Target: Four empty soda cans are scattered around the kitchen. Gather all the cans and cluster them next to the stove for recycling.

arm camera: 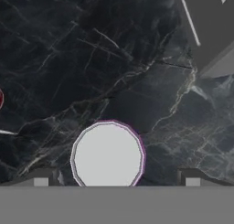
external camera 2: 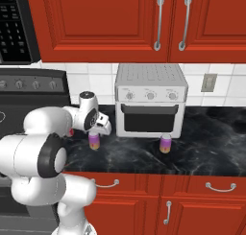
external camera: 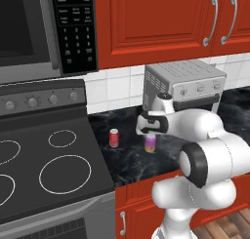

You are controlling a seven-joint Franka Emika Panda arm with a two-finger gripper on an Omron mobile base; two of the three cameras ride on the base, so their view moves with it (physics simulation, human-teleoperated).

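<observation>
**Inspector A:** The gripper is seen above a purple-pink can that stands upright on the black marbled counter. The fingers are spread wide, one on each side of the silvery top, and no contact with the can is observed.

**Inspector B:** Confirmed. From the left base camera, the purple-pink can is located just below the hand, with a red can standing to its left, near the stove. The two cans are apart, not touching.

**Inspector A:** A second purple-pink can is noted farther right on the counter, in front of the toaster oven, close to its lower right corner.

**Inspector B:** Agreed. A fourth can cannot be identified. The cooktop is seen bare, marked with white burner rings.
</observation>
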